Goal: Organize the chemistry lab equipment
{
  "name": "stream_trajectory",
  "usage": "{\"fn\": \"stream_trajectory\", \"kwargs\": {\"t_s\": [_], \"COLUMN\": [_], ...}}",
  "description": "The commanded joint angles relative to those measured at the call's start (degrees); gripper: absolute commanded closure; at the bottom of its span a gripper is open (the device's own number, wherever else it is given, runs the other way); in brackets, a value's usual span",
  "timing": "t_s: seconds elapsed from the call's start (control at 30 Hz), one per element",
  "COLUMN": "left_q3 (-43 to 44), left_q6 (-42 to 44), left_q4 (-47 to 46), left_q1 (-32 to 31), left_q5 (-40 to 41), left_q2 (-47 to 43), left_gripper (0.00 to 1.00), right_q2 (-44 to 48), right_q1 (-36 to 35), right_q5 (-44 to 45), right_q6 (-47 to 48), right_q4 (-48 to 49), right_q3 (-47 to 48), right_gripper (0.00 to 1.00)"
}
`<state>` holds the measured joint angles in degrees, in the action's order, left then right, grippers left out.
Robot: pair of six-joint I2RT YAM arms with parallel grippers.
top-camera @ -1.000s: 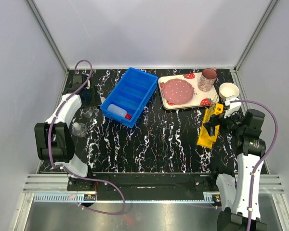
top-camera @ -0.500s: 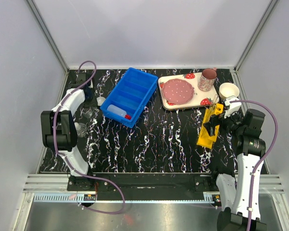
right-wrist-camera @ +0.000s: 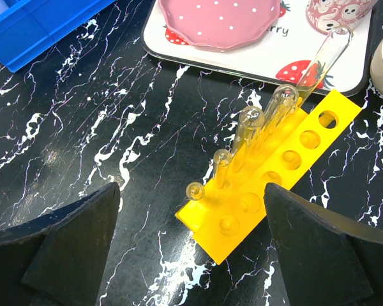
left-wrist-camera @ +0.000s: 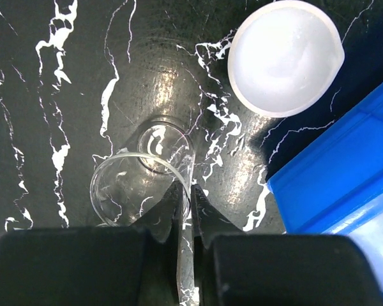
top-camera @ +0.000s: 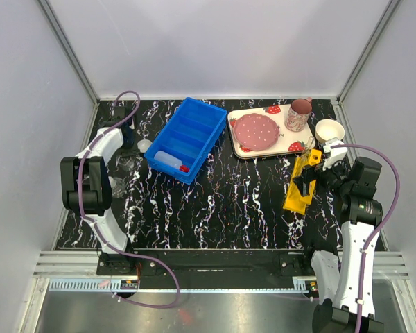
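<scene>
The beaker (left-wrist-camera: 124, 191) is standing by the dish (left-wrist-camera: 284, 57), its rim now pinched in our left claw (left-wrist-camera: 185, 194), which has just closed. We are probably letting go of it next. Our right claw (right-wrist-camera: 191, 213) is gaping over the rack (right-wrist-camera: 306, 159).

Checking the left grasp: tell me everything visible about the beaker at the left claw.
The small glass beaker is clear, thin-walled and round-rimmed, and it looks empty. It appears to stand mouth up on the black white-veined table. The left claw pinches its rim wall on the side toward the blue bin, with its fingers nearly together. The white round dish lies beyond the beaker, apart from it, and the bin does not touch it either.
</scene>
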<state>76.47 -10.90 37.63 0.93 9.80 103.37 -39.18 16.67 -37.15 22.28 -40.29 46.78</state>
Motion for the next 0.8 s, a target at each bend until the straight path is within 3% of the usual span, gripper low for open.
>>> {"fn": "stream_trajectory", "kwargs": {"t_s": [0.0, 0.53, 0.77], "left_q3": [1.84, -4.13, -2.64], "left_q6": [0.35, -1.32, -1.67], "left_q4": [-0.63, -4.4, -7.3], "left_q1": [0.3, -0.67, -8.47], "left_q5": [1.71, -5.22, -15.59], "left_q2": [-1.07, -21.35, -23.57], "left_gripper": [0.98, 1.0, 1.0], "right_q2": [0.24, 0.16, 0.07], "right_q1": [0.3, 0.38, 0.38], "right_q5": [-0.73, -1.09, -1.09], "right_q6": [0.66, 0.66, 0.66], "right_q4": [1.09, 1.18, 1.18], "right_q3": [0.06, 0.06, -0.03], "right_gripper": [0.0, 0.0, 0.0]}}
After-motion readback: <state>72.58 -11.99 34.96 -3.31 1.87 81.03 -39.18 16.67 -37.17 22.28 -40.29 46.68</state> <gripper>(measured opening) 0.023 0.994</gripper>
